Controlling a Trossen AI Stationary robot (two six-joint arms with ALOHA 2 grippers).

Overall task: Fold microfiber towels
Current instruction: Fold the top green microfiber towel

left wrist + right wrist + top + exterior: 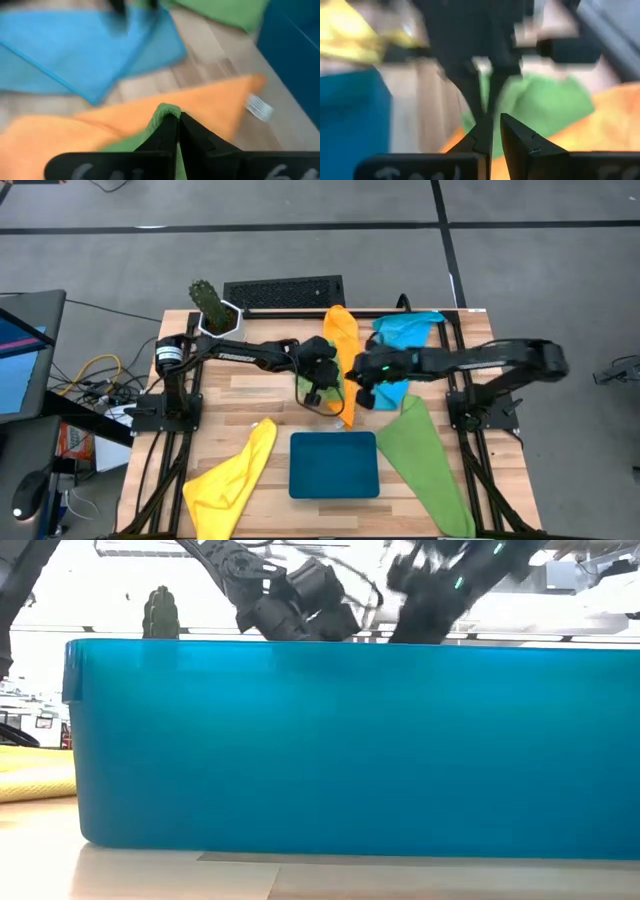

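Observation:
Mid-table, my left gripper (pixel 322 380) is shut on a green towel (pixel 303 387), which sits over the long orange towel (pixel 341 345). My right gripper (pixel 362 390) hovers close by, facing it; its fingers (pixel 494 127) stand a narrow gap apart with nothing showing between them. A blue towel (pixel 408 330) lies at the far right, partly under the right arm. A second green towel (pixel 420 460) and a yellow towel (pixel 235 475) lie near the front. The teal tray (pixel 333 465) stands between those two. My left gripper pinches a bunched bit of the green towel (pixel 166 111) between its two fingertips, and a little cloth pokes out past them. The fingers slant down, coming from the table's left. The rest of the towel (pixel 540 105) droops below onto the orange towel.
A potted cactus (pixel 212 308) and a black keyboard (pixel 283 292) stand at the table's far edge. In the low view the tray's wall (pixel 340 740) fills the picture and hides the table behind it. Cables and a monitor sit off the left side.

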